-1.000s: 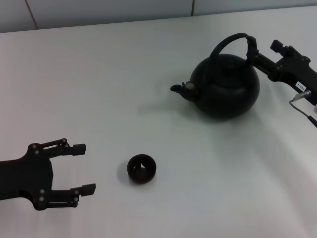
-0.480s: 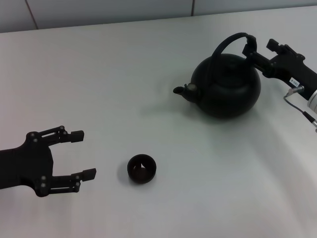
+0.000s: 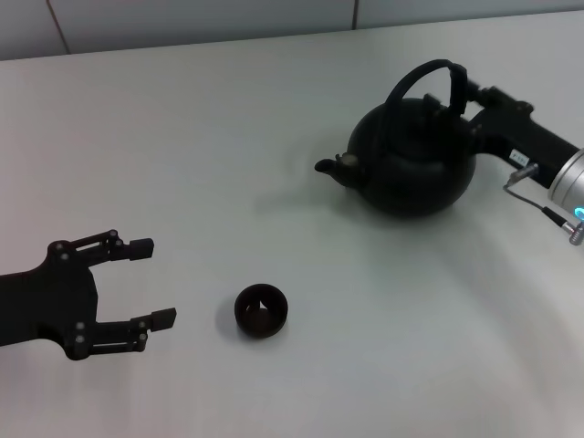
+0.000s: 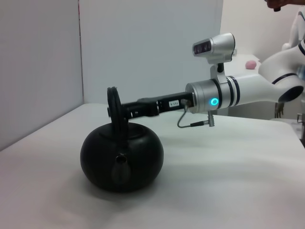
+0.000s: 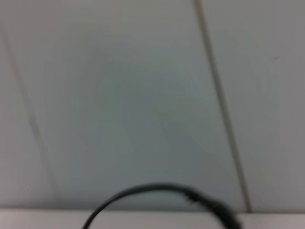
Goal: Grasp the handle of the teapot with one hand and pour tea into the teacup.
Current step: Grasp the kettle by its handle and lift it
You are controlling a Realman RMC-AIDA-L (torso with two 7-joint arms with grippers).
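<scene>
Right end effector (image 3: 461, 91) has closed onto handle (image 3: 422, 77).

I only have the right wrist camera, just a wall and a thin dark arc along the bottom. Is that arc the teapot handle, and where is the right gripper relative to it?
Observer: Yes, that is the handle. In the head view the right gripper is at the handle's thicker side, on the side away from the spout.
Operator: Is the pot off the table?
Observer: No. The left wrist view shows the teapot sitting upright on the table.
Operator: Where is the cup?
Observer: The teacup stands apart from the teapot, nearer the robot and to its left, on the side the spout points to. The left gripper is open beside it, not touching it.
</scene>
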